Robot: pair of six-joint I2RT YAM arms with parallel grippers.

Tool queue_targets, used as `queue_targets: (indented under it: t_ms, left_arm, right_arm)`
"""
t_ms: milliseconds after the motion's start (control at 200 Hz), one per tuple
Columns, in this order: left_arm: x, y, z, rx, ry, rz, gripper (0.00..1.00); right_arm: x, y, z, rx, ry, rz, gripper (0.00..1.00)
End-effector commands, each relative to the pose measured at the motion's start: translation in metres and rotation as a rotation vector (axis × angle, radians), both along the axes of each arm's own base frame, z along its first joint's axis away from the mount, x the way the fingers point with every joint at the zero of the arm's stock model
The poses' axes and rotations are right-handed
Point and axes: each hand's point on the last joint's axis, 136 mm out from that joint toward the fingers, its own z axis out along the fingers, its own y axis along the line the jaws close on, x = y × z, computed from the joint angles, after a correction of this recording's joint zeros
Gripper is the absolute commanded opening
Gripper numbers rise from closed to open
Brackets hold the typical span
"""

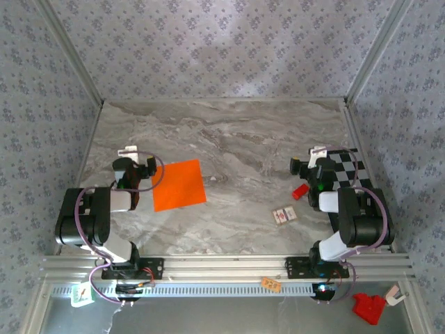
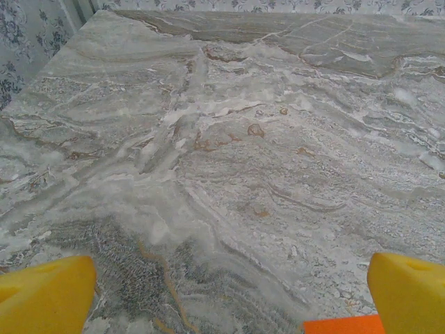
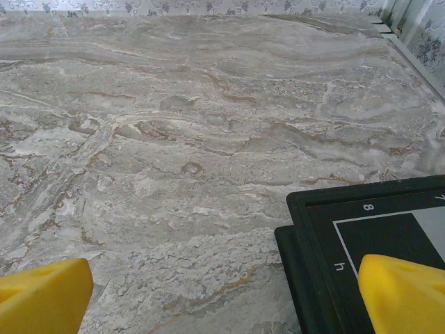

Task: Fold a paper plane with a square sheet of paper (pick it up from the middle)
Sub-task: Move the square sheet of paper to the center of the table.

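Hovering with both pairs of jaws spread wide and empty, we are seeing the orange sheet (image 1: 179,184) lying flat at three o'clock just beside our left gripper (image 1: 136,166), well apart from the right gripper (image 1: 311,166).

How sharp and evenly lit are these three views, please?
Top view: soft, even light, no glare, orange paper crisp. Left wrist: table sharp, left fingers slightly blurred. Right wrist: board lettering readable, right fingers soft.
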Motion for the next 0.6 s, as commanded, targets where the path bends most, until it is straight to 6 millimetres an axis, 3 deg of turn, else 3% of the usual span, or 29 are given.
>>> queue_targets:
  t_ms: [0,595]
  left_arm:
    - [0.0056,-0.0003,0.0053,0.008,-0.015,-0.01,1.0]
    - [0.006,-0.0005,0.0054,0.006,-0.015,-0.011,1.0]
  right_arm:
    - [0.0054,0.0008,0.0031,-0.007,-0.005,0.012,1.0]
    - [0.0053,0.0007,0.0021,-0.004,-0.001,0.014,1.0]
